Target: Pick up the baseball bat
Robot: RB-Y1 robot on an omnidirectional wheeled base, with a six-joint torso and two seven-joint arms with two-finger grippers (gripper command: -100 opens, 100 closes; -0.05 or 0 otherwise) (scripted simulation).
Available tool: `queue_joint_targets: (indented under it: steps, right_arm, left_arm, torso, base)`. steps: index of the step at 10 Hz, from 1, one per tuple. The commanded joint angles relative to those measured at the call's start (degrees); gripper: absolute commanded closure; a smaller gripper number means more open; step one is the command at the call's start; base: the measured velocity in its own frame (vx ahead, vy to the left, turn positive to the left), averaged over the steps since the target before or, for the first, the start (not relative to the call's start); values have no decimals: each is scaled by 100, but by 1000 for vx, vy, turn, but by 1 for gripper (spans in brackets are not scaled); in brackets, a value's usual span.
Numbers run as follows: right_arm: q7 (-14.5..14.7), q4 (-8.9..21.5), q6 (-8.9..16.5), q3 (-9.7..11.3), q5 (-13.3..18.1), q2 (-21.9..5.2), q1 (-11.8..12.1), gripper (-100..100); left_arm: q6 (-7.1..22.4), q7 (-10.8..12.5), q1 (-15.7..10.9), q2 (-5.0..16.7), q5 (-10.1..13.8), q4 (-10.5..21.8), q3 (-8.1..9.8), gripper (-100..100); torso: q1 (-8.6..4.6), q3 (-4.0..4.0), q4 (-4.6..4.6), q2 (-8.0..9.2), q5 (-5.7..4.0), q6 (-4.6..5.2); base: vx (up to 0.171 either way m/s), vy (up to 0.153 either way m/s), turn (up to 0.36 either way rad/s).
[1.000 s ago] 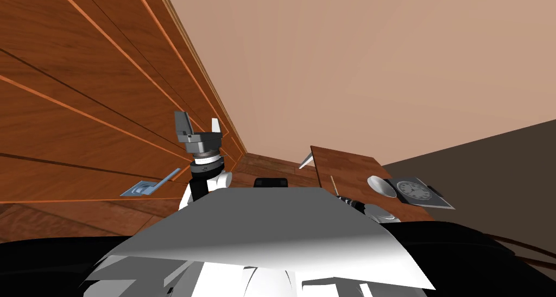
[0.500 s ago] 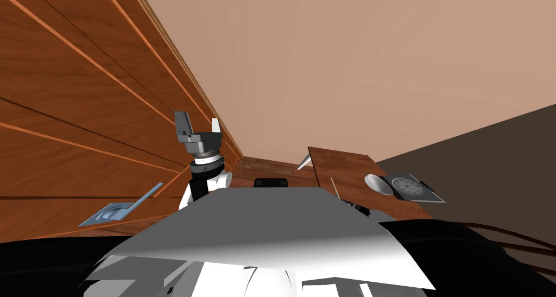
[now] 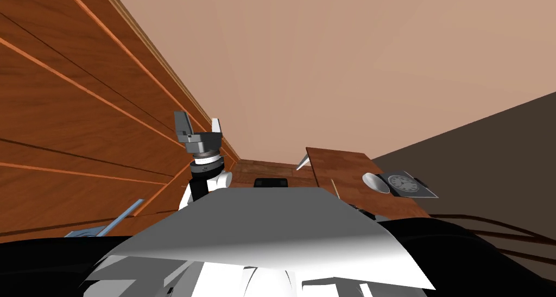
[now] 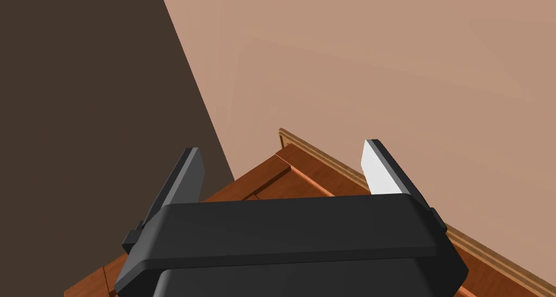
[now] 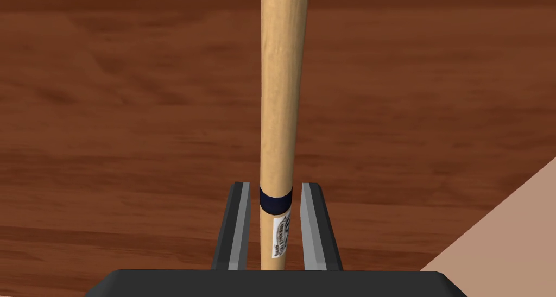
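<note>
While my right pincer (image 5: pixel 275 186) clenches the baseball bat (image 5: pixel 279 93) at its dark band, just above the table (image 3: pixel 347 169), it looks stiff, smooth and top-heavy (so squeeze firmly); my left pincer (image 3: pixel 198 119) is released.

One pale wooden bat (image 5: pixel 279 93) — one clock (image 3: pixel 403 183), one white oval object (image 3: pixel 376 183), one wooden table (image 3: pixel 336 166)

Left claw (image 3: pixel 198 119) raised, fingers apart, beside wood panelling (image 3: pixel 65 120); clock (image 3: pixel 403 183) on table (image 3: pixel 336 166)
</note>
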Motion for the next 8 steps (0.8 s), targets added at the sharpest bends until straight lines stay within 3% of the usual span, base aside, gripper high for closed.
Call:
queue_joint_targets:
  steps: [1, 2, 3, 8]
  right_arm:
    - [244, -84, 9, -1, -115, -34, 86, 100]
    - [422, -187, -1, -32, -346, -63, 246, 100]
    - [558, -187, -1, -32, -346, -63, 246, 100]
    - [1352, -496, -31, -127, -1041, -152, 727, 100]
  left_arm:
    - [0, 0, 0, 0, 0, 0, 0, 0]
    - [0, 0, -1, 0, 0, 0, 0, 0]
    - [0, 0, 0, 0, 0, 0, 0, 0]
    - [0, 0, -1, 0, 0, 0, 0, 0]
  torso:
    - [0, 0, 0, 0, 0, 0]
    - [4, 2, 1, 4, 1, -7]
    - [7, 0, 0, -1, 2, -4]
    - [5, 2, 2, 4, 4, -13]
  base:
    - [81, -1, -64]
    - [102, 4, -99]
    - [80, 1, -75]
    - [85, -6, -105]
